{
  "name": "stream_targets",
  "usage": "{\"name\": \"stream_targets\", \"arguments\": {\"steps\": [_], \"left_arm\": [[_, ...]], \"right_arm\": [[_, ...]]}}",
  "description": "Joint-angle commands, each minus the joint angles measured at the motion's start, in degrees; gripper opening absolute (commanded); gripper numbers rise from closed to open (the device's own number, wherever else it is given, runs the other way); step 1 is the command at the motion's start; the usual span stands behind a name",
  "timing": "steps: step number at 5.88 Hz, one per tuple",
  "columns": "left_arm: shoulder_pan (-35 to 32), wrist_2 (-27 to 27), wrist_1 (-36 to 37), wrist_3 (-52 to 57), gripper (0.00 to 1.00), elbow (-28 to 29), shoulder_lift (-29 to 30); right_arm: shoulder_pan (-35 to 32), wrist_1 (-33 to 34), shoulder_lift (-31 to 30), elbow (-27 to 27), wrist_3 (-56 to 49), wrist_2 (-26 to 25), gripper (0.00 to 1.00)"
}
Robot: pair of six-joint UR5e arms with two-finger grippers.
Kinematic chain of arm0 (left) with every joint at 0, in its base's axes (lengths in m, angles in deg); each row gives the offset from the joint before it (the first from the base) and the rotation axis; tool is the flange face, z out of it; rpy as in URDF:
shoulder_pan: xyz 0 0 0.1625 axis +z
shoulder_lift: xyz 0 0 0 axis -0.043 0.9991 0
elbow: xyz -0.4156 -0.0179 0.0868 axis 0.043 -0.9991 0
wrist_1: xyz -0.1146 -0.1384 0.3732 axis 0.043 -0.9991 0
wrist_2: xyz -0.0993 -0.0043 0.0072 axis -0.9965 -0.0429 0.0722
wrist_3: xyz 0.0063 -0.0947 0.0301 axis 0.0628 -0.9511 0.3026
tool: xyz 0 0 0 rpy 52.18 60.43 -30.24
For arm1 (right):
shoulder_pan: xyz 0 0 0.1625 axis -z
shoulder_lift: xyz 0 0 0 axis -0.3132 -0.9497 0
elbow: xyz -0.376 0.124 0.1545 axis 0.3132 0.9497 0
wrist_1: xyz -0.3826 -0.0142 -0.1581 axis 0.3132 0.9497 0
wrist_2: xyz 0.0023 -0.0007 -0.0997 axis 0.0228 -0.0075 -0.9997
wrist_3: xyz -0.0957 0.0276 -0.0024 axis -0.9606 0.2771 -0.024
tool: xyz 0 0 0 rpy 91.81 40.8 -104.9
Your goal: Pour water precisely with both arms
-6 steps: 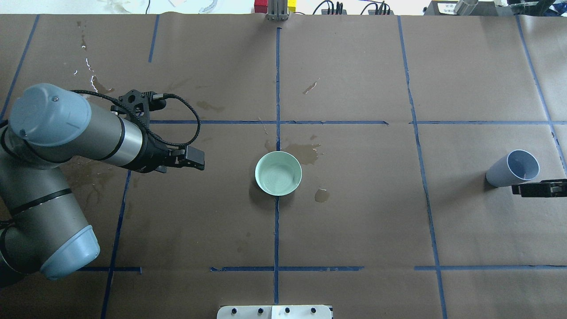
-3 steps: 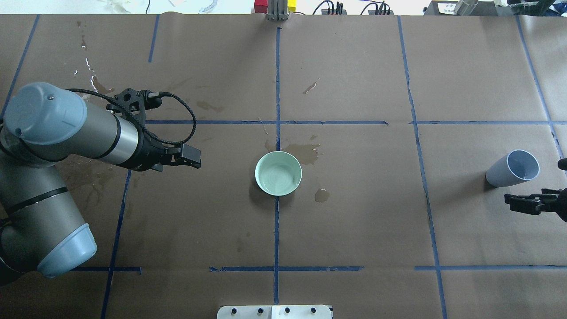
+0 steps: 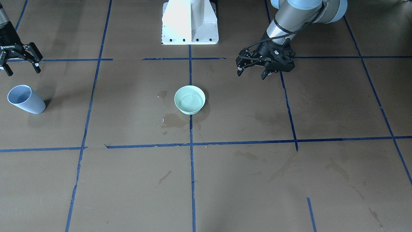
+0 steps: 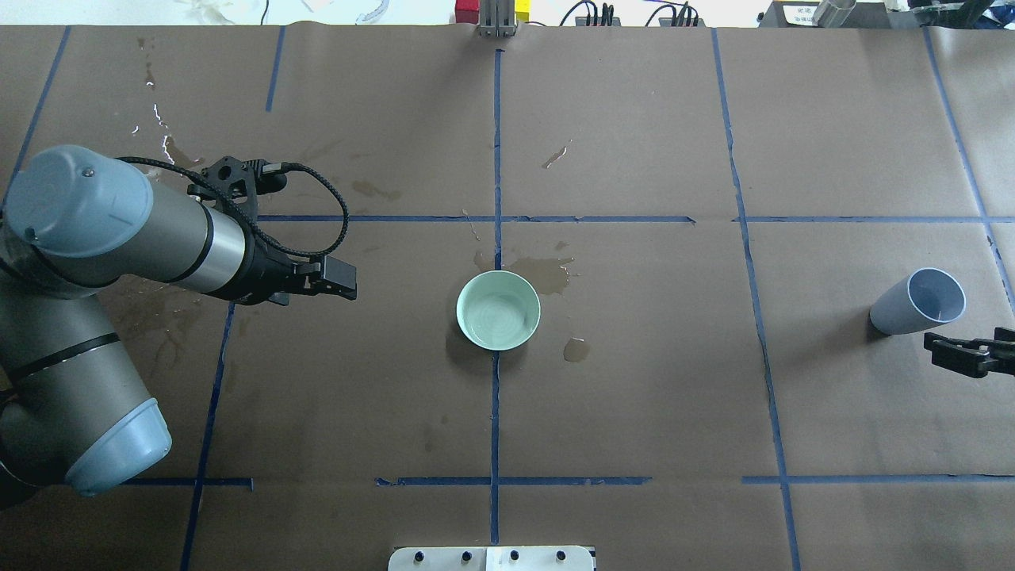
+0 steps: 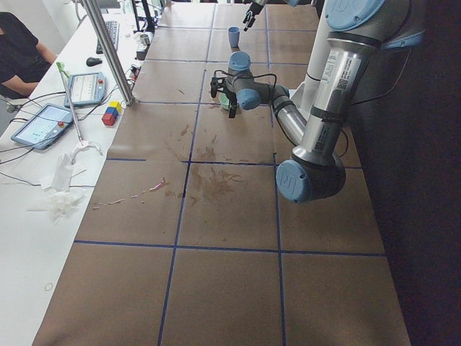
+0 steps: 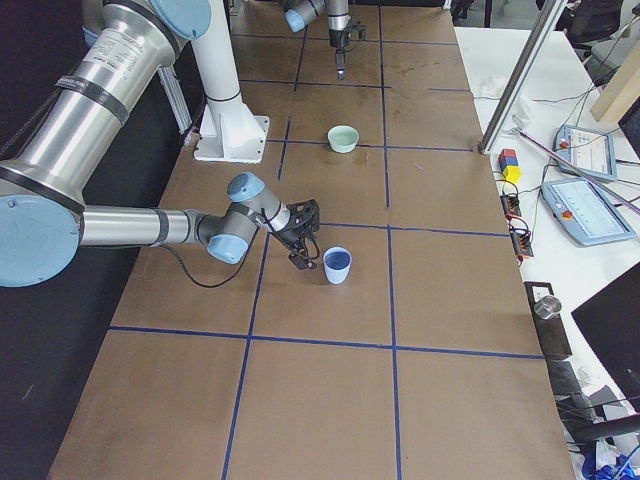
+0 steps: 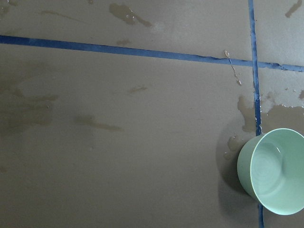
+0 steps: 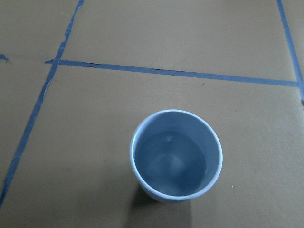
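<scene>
Exterior front-facing: right tool (image 3: 24,71) spread, near the cup (image 3: 26,102); left tool (image 3: 251,74) spread, apart from the bowl (image 3: 190,111).

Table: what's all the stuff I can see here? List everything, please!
bowl: 1, pale green, middle of brown paper
cup: 1, light blue, upright, paper's right end
water: clear, seemingly a shallow pool in bowl
wet patches: several, dark, beside bowl
tape lines: many, blue, gridding paper
blocks: 3, red, yellow, blue, beyond far edge
pedestal: 1, white, robot's base
left arm, right arm: 2, silver-grey, blue caps
left gripper: 1, black, open, short of bowl
right gripper: 1, black, open, near cup
</scene>
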Motion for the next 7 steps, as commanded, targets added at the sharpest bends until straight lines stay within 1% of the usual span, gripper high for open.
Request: {"name": "stream_targets", "arguments": {"steps": [1,3,4,5,6,7], "left_arm": [[-0.09,0.00,0.00,0.00,0.99,0.09,-0.01],[-0.09,0.08,0.09,-0.18,0.99,0.00,-0.09],[-0.09,0.17,0.00,-0.18,0.99,0.09,-0.10],[-0.09,0.17,0.09,-0.44,0.99,0.00,-0.10],[-0.35,0.26,0.09,-0.44,0.99,0.09,-0.10],[-0.44,0.17,0.09,-0.35,0.99,0.09,-0.10]], "right_arm": [[2.20,-0.21,-0.17,0.92,1.44,-1.49,1.00],[2.91,-0.21,-0.17,1.54,2.84,-1.41,1.00],[4.57,-0.21,-0.17,1.72,3.63,-5.06,1.00],[7.11,-0.21,0.18,2.85,4.77,-9.71,1.00],[10.10,-0.21,0.27,3.30,7.21,-15.50,1.00],[11.95,-0.21,0.27,3.56,7.67,-19.73,1.00]]}}
